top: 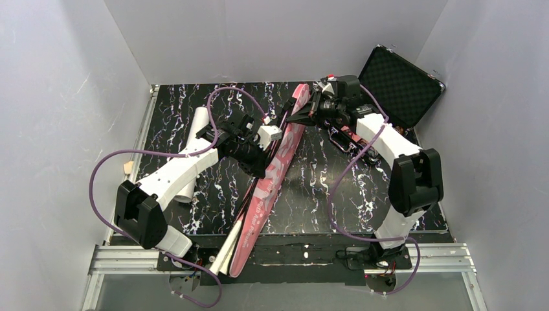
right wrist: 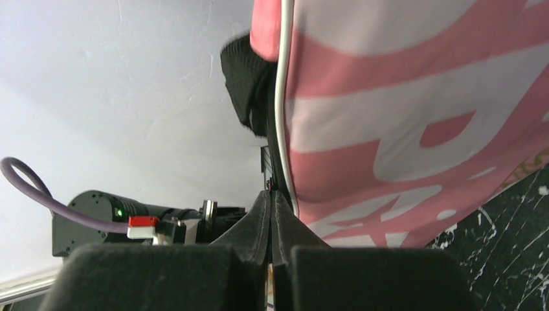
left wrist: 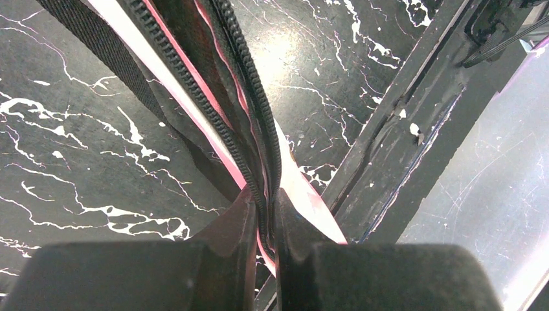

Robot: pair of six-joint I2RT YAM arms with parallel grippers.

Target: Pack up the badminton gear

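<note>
The long pink bag lies diagonally across the black marbled table, from the back centre to the near edge. White racket handles stick out of its near end. My left gripper is shut on the bag's black zipper edge at mid-length; the left wrist view shows the zipper pinched between my fingers. My right gripper is shut on the edge of the bag near its far end, which is lifted. A white tube lies under my left arm. No shuttlecocks show.
An open black foam-lined case stands at the back right, under my right arm. A small tan object lies at the table's left edge. White walls close in three sides. A metal rail runs along the near edge.
</note>
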